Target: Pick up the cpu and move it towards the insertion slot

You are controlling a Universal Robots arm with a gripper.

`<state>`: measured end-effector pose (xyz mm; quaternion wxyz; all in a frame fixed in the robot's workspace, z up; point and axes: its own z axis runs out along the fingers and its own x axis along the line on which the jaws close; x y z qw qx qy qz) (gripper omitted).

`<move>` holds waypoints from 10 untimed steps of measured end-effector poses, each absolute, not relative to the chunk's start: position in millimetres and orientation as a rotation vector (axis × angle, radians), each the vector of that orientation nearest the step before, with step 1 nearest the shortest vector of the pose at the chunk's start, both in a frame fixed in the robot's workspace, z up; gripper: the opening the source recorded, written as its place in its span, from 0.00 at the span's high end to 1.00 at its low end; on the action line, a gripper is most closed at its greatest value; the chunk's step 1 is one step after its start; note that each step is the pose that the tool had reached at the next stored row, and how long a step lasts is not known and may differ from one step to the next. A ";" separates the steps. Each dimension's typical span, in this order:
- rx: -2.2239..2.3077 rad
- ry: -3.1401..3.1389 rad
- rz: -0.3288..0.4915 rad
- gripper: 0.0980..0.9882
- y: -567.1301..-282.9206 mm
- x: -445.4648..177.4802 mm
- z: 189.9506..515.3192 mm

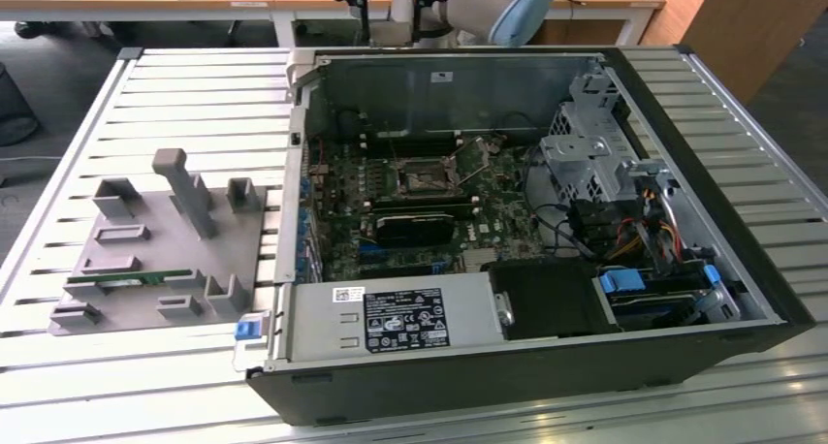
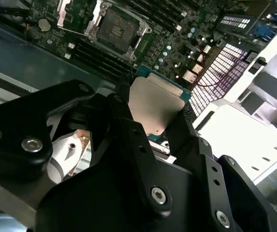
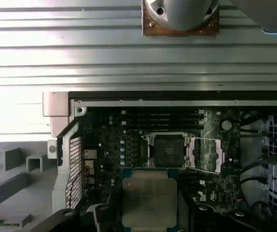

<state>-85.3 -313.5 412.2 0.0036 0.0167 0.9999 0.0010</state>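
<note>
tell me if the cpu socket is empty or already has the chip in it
Empty. In the first wrist view the insertion slot shows its bare dark bed with the frame swung open, while the cpu sits gripped in the gripper, apart from it.

The exterior view looks down on the computer case (image 1: pixel 518 231); both wrist views hover above its insertion slot (image 3: pixel 170 150).

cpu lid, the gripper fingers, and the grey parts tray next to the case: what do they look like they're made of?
The flat square silver cpu: dull brushed metal lid on a thin green board edge, so likely a metal heat spreader.
The black gripper fingers: matte black, screwed together, possibly anodised metal or plastic; the look leaves that open.
The grey fixture tray: uniform matte grey blocks, likely plastic.
</note>
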 end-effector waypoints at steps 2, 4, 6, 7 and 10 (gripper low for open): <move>0.052 3.134 0.003 0.50 -313.4 -78.3 412.2; 0.052 3.134 0.003 0.50 -313.4 -74.4 412.2; 0.052 3.134 0.003 0.50 -313.5 -70.5 412.2; 0.052 3.134 0.003 0.50 -313.5 -68.6 412.2; 0.052 3.134 0.003 0.50 -313.5 -62.9 412.2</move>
